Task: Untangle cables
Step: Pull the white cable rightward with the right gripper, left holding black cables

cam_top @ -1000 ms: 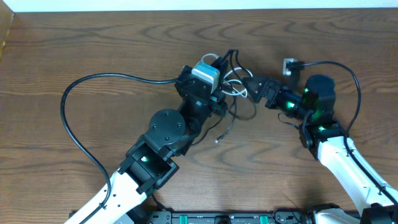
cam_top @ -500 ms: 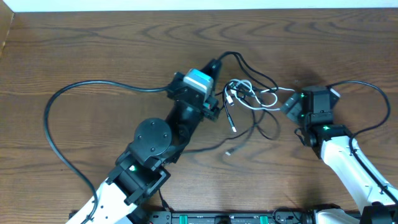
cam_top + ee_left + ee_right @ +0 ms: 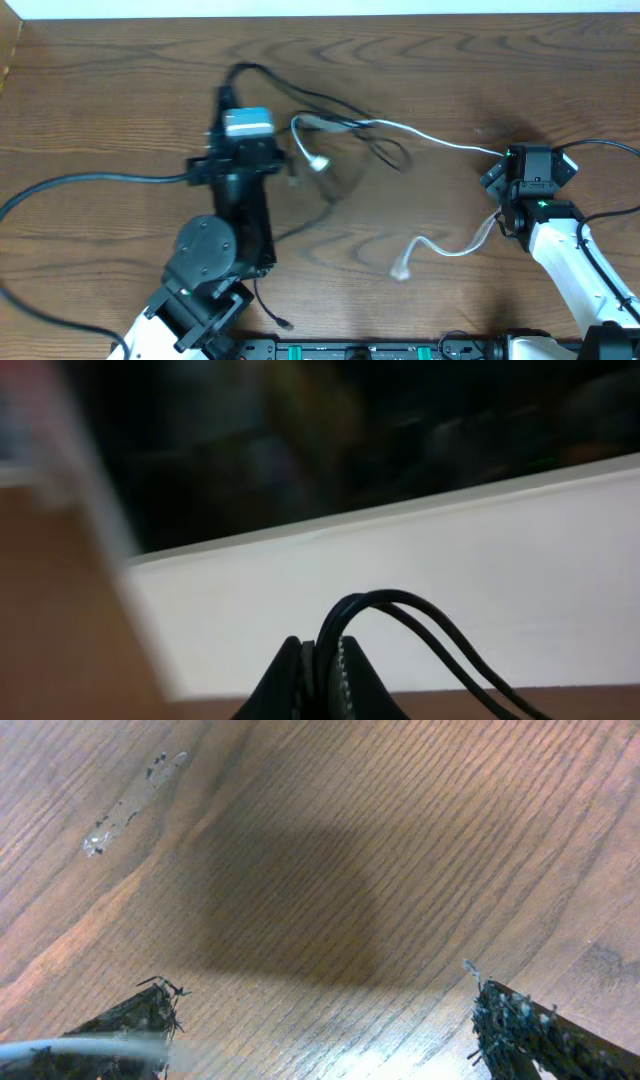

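A robotics lab is probably shown: a wood-grain table [image 3: 90, 90] is flanked by a left arm [image 3: 215, 250] and a right arm [image 3: 570, 260].

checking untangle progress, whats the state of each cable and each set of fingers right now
left fingers: shut on the black cable
right fingers: open, nothing clamped, white cable running past one finger
black cable: looped, pinched in the left fingers, crossing the white cable
white cable: stretched out between the two arms, not gripped

Across your wood-grain table [image 3: 450, 60], a white cable [image 3: 402, 268] and black cables [image 3: 404, 156] lie sprawled mid-surface.
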Tool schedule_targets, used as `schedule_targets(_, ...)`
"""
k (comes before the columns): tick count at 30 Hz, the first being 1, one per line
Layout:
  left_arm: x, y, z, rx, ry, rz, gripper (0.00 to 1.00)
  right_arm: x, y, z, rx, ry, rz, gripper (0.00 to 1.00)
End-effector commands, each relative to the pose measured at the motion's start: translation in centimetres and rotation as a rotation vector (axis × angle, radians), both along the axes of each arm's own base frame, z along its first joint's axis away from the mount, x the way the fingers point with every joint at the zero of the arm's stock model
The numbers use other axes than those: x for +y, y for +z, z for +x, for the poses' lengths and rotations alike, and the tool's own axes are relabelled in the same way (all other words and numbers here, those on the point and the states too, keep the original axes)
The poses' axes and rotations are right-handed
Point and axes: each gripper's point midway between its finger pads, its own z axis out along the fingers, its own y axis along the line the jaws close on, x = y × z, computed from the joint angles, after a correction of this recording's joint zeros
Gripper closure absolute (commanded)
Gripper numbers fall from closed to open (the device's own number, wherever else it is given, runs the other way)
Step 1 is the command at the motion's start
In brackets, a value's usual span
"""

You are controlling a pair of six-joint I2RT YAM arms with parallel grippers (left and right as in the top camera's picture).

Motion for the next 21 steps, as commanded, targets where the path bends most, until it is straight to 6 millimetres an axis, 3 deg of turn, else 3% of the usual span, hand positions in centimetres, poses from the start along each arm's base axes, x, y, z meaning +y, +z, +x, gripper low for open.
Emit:
schedule_targets(1, 5.7, 0.7, -2.0, 0.053, 0.288, 0.031, 0.92, -0.9, 0.1, -0.2, 0.005, -0.028, -0.033, 0.07)
schedule_targets(5, 7.1, 0.8, -2.1, 0.048, 0.333, 0.022, 0.93, -0.8, 0.1, -0.2, 0.005, -0.027, -0.032, 0.07)
schedule_targets(15, 7.2, 0.8, -2.1, 0.05, 0.336, 0.023, 0.92, -0.7, 0.1, -0.2, 0.004, -0.024, -0.026, 0.08)
schedule_targets(21, 7.1, 0.7, -2.1, 0.049, 0.334, 0.02, 0.92, 0.2, -0.1, 0.2, -0.005, 0.008, 0.024, 0.03)
